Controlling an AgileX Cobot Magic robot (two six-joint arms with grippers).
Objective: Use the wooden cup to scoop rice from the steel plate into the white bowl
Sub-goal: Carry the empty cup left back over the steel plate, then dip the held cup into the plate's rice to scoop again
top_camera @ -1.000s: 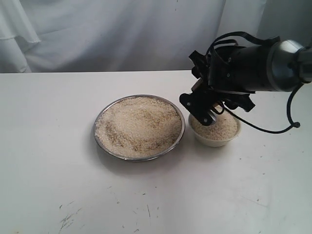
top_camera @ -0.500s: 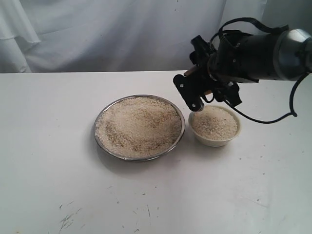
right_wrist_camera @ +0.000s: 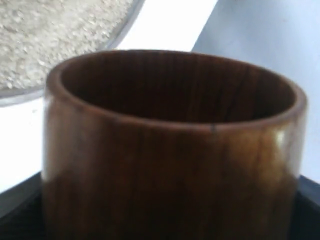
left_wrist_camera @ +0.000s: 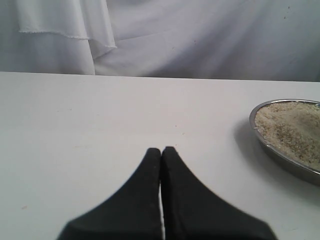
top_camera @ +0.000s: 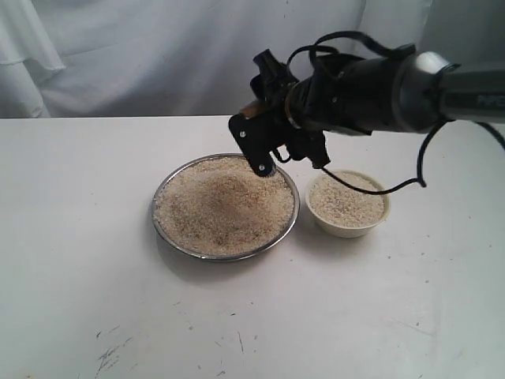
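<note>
no text, label, brand, number or sign can be read in any of the views. the wooden cup (right_wrist_camera: 170, 150), the steel plate (top_camera: 225, 256) and the white bowl (top_camera: 347, 229) show only plain surfaces. the black arm housing (top_camera: 355, 95) is too small and dark to tell any lettering.

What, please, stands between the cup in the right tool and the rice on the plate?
Nothing visible does. The right tool holds the cup above the plate, near its rim, with bare rice right below.
</note>
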